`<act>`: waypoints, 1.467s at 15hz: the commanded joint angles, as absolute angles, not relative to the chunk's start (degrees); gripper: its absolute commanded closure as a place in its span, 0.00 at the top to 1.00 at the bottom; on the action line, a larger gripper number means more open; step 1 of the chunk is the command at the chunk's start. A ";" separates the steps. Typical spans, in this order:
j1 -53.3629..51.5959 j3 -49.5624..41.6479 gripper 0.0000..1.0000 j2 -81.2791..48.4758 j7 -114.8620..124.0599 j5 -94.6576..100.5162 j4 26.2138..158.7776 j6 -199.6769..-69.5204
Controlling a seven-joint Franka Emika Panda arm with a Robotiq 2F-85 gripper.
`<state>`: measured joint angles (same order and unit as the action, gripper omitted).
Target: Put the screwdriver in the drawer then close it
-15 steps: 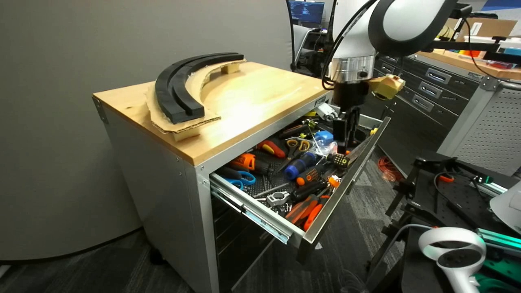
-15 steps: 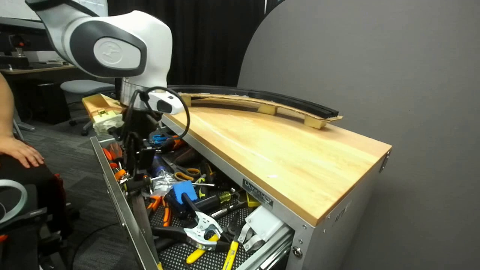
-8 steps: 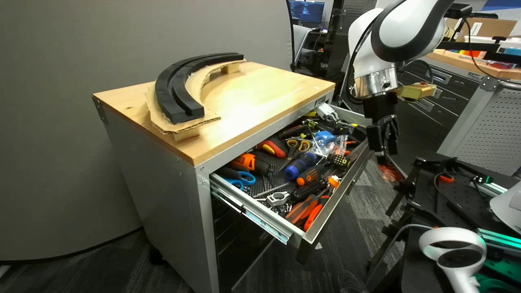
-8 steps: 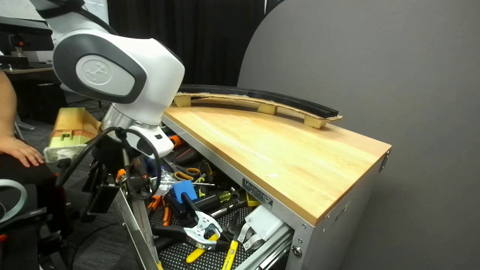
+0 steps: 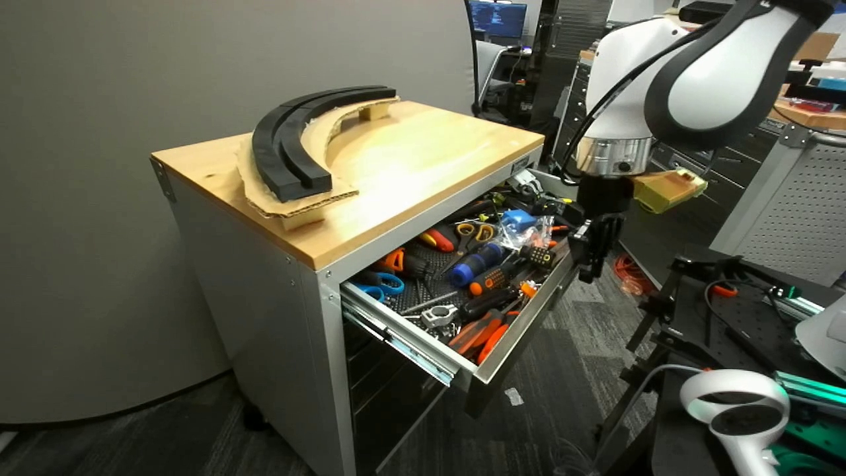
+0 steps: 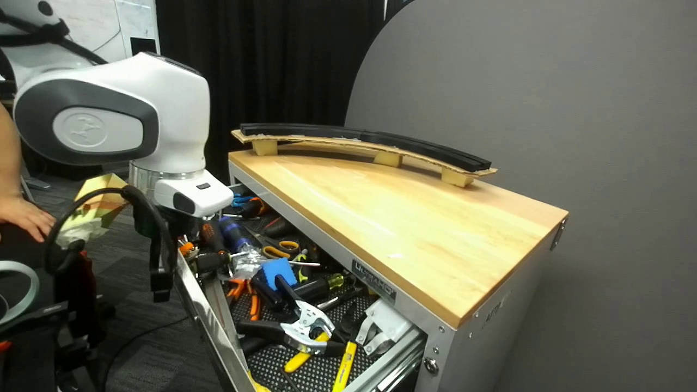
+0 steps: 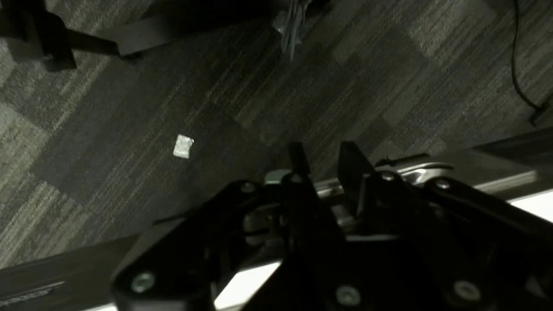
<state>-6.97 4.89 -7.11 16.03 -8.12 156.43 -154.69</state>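
The grey metal drawer [image 5: 529, 322] of the wooden-topped cabinet [image 5: 423, 158] stands partly pulled out and full of tools. It also shows in an exterior view [image 6: 206, 313]. A stubby dark handle with yellow dots, which looks like the screwdriver [image 5: 538, 256], lies among the tools near the drawer front; it shows there too in an exterior view [image 6: 209, 262]. My gripper [image 5: 587, 272] hangs just outside the drawer front, pointing down. In the wrist view my gripper [image 7: 322, 144] has a gap between its fingers with nothing held. The drawer's shiny pull [image 7: 425, 172] is beside the fingers, partly hidden.
A curved black piece [image 5: 284, 142] on cardboard lies on the cabinet top. Blue scissors [image 5: 383, 285] and orange-handled tools [image 5: 476, 334] lie in the drawer. A white controller [image 5: 740, 403] rests on a black stand at the right. A person's hand [image 6: 27, 215] is nearby.
My gripper has moved from above the tools, out over the drawer front, then back against its outer side. The drawer has slid slightly inward with its tools.
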 commanded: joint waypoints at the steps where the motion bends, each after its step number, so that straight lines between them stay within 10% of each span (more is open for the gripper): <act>1: -12.06 5.00 0.00 -8.45 27.06 -0.37 156.75 -166.83; 11: -37.88 -25.98 0.00 -17.16 63.17 44.23 145.98 -182.29; 22: -37.88 -27.57 0.00 -35.74 64.06 35.88 134.01 -199.52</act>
